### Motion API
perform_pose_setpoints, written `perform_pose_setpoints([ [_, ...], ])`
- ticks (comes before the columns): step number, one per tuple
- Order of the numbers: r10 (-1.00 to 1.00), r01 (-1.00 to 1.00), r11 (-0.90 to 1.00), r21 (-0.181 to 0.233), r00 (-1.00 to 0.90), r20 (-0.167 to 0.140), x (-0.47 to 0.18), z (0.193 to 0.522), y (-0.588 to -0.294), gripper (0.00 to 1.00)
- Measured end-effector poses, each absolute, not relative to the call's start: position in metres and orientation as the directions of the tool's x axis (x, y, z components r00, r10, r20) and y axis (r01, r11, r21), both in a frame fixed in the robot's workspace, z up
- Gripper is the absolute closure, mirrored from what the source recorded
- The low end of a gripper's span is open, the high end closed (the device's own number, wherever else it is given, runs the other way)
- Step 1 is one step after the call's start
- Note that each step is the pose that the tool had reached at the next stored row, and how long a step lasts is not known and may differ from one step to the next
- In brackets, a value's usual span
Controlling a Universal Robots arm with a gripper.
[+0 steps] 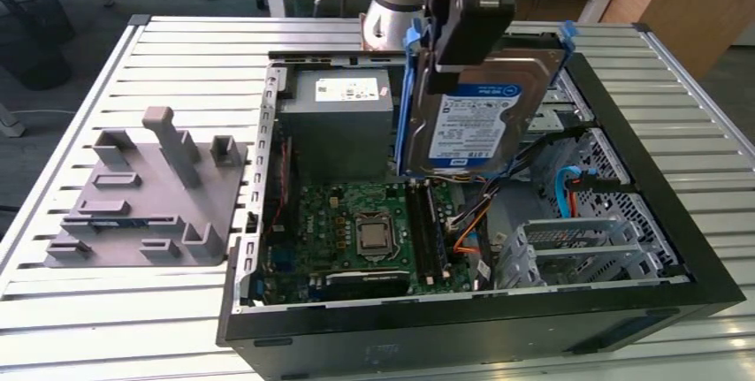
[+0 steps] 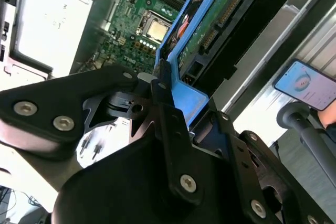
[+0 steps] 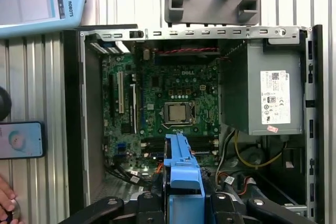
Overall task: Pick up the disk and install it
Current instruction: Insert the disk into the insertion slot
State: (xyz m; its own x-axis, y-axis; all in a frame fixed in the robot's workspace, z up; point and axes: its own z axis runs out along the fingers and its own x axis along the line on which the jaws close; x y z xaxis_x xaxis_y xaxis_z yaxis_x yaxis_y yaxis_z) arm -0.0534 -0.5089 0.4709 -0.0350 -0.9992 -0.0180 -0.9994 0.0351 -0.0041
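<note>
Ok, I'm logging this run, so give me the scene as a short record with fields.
gripper: shut on the disk by its blue carrier
disk: upright, lifted over the open computer case, not installed
computer case: lying open on the slatted table, motherboard exposed
grey fixture: on the table, at the exterior view's left of the case

Arm [image 1: 390,10]: a smooth silver-grey cylindrical segment, seen in the exterior view. Claw [image 2: 181,98]: mostly matte black, made of flat angular links [image 2: 68,103] on a rounded housing [image 2: 121,195]. In the second wrist view, round silver screws [image 2: 188,183] mark the link pivots, two of them paired on one broad link.
</note>
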Motion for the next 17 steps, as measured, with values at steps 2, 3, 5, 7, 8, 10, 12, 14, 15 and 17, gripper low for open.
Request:
perform_pose_setpoints([
  [2, -0.999, -0.999, 0.035, -0.004, -0.035, -0.018, -0.053, 0.471, -0.516, 0.64],
  [3, -0.999, -0.999, 0.035, -0.004, -0.035, -0.018, -0.053, 0.471, -0.520, 0.64],
  [5, -0.999, -0.999, 0.035, -0.004, -0.035, -0.017, -0.053, 0.471, -0.526, 0.64],
  [7, -0.999, -0.999, 0.035, -0.004, -0.035, -0.016, -0.053, 0.471, -0.531, 0.64],
  [8, -0.999, -0.999, 0.035, -0.004, -0.035, -0.016, -0.053, 0.471, -0.534, 0.64],
  [10, -0.999, -0.999, 0.035, -0.004, -0.035, -0.016, -0.050, 0.471, -0.537, 0.64],
  [12, -0.999, -0.999, 0.035, -0.004, -0.035, -0.016, -0.043, 0.470, -0.539, 0.64],
  [14, -0.999, -0.999, 0.035, -0.004, -0.035, -0.016, -0.037, 0.470, -0.541, 0.64],
  [15, -0.999, -0.999, 0.035, -0.004, -0.035, -0.016, -0.036, 0.470, -0.543, 0.64],
  [17, -0.999, -0.999, 0.035, -0.004, -0.035, -0.016, -0.034, 0.469, -0.549, 0.64],
])
